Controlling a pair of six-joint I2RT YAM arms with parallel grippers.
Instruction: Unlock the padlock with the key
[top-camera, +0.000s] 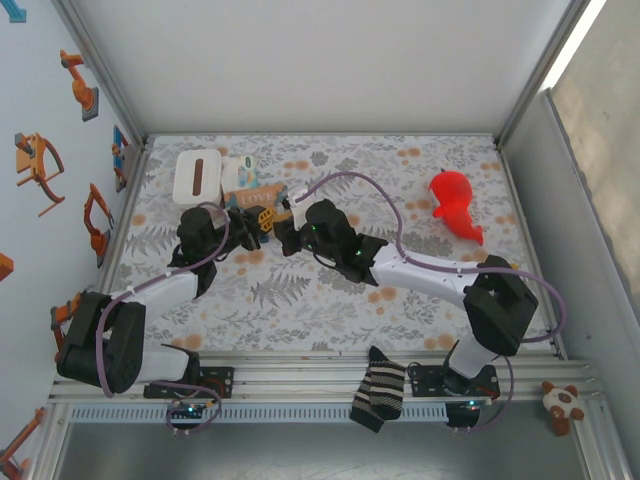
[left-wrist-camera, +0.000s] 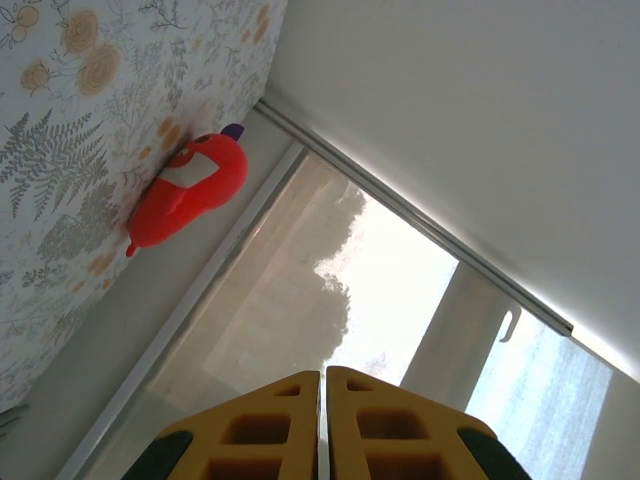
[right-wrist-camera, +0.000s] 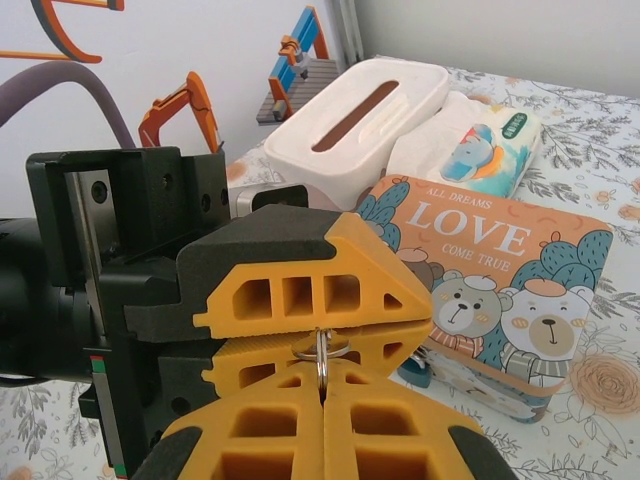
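Claws meeting
The right claw (right-wrist-camera: 322, 388) pinches a metal ring (right-wrist-camera: 322, 351) upright, towards 12 o'clock, against the nearly shut left claw (right-wrist-camera: 418, 323).

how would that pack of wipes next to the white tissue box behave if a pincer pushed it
The wipes pack looks like a soft film pouch with puffy edges, so it would probably squash rather than stay stiff. It lies flat, so it should slide, not roll. Sitting close against the tissue box, it might nudge that too.
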